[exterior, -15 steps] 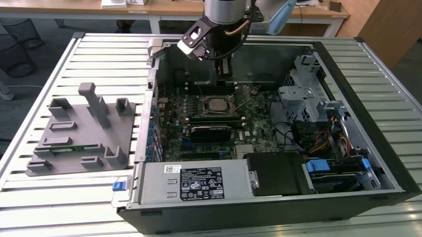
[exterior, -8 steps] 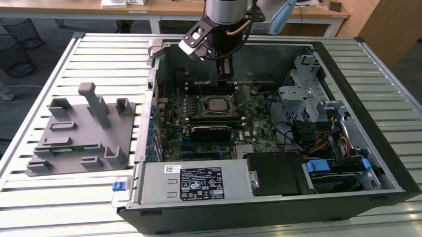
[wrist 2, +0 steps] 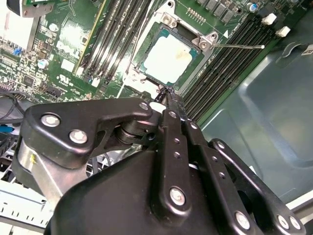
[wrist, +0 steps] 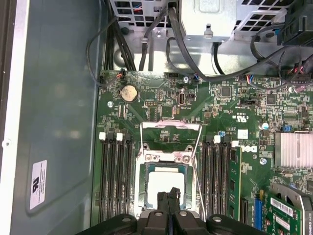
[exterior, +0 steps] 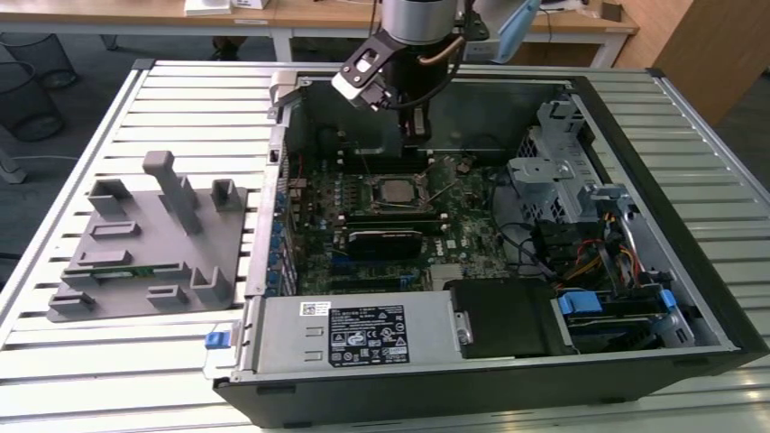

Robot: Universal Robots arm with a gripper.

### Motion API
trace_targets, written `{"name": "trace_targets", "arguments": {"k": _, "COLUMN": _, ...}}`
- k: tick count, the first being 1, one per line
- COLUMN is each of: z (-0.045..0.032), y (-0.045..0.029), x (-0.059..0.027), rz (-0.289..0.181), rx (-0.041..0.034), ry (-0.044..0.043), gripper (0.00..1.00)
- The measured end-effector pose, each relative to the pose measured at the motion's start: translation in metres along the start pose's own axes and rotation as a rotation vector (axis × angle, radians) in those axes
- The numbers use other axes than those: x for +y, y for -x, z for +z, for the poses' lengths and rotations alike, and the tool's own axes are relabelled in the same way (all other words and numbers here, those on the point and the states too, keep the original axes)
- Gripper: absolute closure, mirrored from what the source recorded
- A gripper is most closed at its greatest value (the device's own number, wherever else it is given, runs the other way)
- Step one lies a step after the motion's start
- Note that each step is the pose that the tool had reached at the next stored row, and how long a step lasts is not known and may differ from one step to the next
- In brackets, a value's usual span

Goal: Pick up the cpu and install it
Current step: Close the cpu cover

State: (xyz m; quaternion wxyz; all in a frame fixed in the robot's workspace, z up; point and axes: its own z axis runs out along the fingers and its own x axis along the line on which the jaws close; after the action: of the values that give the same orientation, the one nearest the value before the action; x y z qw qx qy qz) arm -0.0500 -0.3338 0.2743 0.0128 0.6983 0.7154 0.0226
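Squarely socketed cpu point(wrist: 164, 181) below closed gripper point(wrist: 169, 195) (fixture point(exterior: 132, 244) in exterior view)

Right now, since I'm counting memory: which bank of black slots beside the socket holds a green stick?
The bank of black slots nearest the silver finned heatsink holds the narrow green memory stick; the other bank beside the grey case wall stands empty.
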Motion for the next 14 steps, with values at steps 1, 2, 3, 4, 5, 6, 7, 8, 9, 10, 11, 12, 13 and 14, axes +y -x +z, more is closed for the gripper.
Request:
{"name": "trace_targets", "arguments": {"k": 1, "z": 0.0, "y": 0.0, "x": 0.0004, "rz": 0.0, "rx": 0.0, "ry": 0.0, "gripper": 0.89}}
{"name": "trace_targets", "arguments": {"k": 2, "z": 0.0, "y": 0.0, "x": 0.001, "rz": 0.0, "rx": -0.0001, "ry": 0.0, "gripper": 0.89}}
{"name": "trace_targets", "arguments": {"k": 3, "z": 0.0001, "y": 0.0, "x": 0.0016, "rz": 0.0, "rx": 0.0, "ry": 0.0001, "gripper": 0.89}}
{"name": "trace_targets", "arguments": {"k": 4, "z": 0.0001, "y": 0.0001, "x": 0.0021, "rz": 0.0, "rx": 0.0, "ry": 0.0, "gripper": 0.89}}
{"name": "trace_targets", "arguments": {"k": 5, "z": 0.0001, "y": 0.0001, "x": 0.0029, "rz": 0.0, "rx": 0.0, "ry": 0.0, "gripper": 0.89}}
{"name": "trace_targets", "arguments": {"k": 6, "z": 0.0002, "y": 0.0001, "x": 0.0035, "rz": 0.0, "rx": 0.0, "ry": 0.0, "gripper": 0.89}}
{"name": "trace_targets", "arguments": {"k": 7, "z": 0.0002, "y": 0.0001, "x": 0.0042, "rz": 0.0, "rx": 0.0, "ry": 0.0, "gripper": 0.89}}
{"name": "trace_targets", "arguments": {"k": 8, "z": 0.0003, "y": 0.0001, "x": 0.0048, "rz": 0.0, "rx": 0.0, "ry": 0.0, "gripper": 0.89}}
{"name": "trace_targets", "arguments": {"k": 9, "z": 0.0003, "y": 0.0001, "x": 0.0053, "rz": 0.0, "rx": 0.0001, "ry": 0.0001, "gripper": 0.89}}
{"name": "trace_targets", "arguments": {"k": 10, "z": 0.0003, "y": 0.0001, "x": 0.0056, "rz": 0.0, "rx": 0.0, "ry": 0.0, "gripper": 0.89}}
{"name": "trace_targets", "arguments": {"k": 11, "z": 0.0003, "y": 0.0001, "x": 0.0061, "rz": 0.0, "rx": 0.0, "ry": 0.0, "gripper": 0.89}}
{"name": "trace_targets", "arguments": {"k": 12, "z": 0.0003, "y": 0.0001, "x": 0.0066, "rz": 0.0, "rx": 0.0, "ry": 0.0, "gripper": 0.89}}
{"name": "trace_targets", "arguments": {"k": 13, "z": 0.0004, "y": 0.0002, "x": 0.007, "rz": 0.0, "rx": 0.0, "ry": 0.0, "gripper": 0.89}}
{"name": "trace_targets", "arguments": {"k": 14, "z": 0.0004, "y": 0.0002, "x": 0.0075, "rz": 0.0, "rx": 0.0, "ry": 0.0, "gripper": 0.89}}
